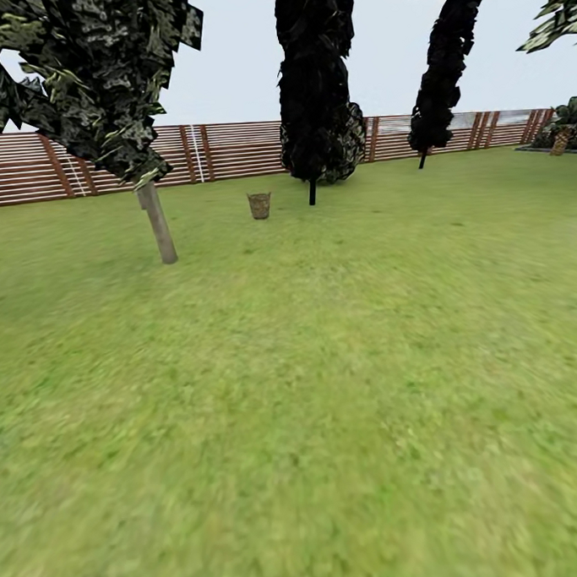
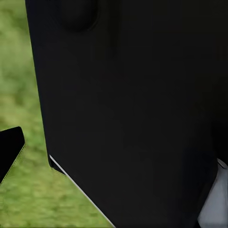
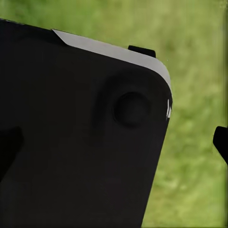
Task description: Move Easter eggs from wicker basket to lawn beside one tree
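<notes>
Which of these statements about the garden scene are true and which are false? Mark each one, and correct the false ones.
1. The basket stands on the lawn near the fence. True.
2. The basket sits to the left of the pale-trunked tree in the head view. False: it is to that tree's right.
3. A black cone-shaped tree stands just right of the basket. True.
4. The fence is made of upright white pickets. False: it has brown horizontal slats.
5. The basket lies tipped on its side. False: it stands upright.
6. The eggs can be counted in the basket. False: it is too far off to see inside.
</notes>
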You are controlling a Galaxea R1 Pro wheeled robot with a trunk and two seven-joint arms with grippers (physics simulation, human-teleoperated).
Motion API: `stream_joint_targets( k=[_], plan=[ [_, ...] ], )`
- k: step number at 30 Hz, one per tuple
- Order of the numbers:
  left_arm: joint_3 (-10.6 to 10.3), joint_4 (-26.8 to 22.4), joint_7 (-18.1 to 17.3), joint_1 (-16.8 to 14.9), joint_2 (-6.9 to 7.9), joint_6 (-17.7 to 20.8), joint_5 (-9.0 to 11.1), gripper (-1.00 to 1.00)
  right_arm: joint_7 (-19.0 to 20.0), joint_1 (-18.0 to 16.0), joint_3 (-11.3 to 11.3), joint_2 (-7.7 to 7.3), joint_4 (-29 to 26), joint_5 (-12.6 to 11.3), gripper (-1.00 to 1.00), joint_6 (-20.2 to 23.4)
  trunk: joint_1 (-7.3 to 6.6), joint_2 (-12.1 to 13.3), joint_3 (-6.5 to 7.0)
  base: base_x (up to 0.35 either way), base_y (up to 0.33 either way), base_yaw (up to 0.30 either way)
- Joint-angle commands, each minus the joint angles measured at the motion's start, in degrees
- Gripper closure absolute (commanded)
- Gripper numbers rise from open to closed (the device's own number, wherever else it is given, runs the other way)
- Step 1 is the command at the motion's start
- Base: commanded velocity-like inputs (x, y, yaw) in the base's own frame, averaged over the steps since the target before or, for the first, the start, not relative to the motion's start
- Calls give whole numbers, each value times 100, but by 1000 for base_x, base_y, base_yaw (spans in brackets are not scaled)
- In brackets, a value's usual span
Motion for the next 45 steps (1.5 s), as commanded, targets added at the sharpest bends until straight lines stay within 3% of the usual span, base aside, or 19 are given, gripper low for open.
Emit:
stream_joint_targets(
  k=[1, 45],
  plan=[
    [4, -9, -6, 3, 0, -7, 6, -100, 4, -3, 10, -2, 4, 17, -100, -15, 3, -2, -4, 330, 0, 0],
    [4, -9, -6, 3, 0, -6, 6, -100, 4, -3, 5, 6, 4, 17, -100, -24, 3, -2, -4, 330, 0, 37]
  ],
)
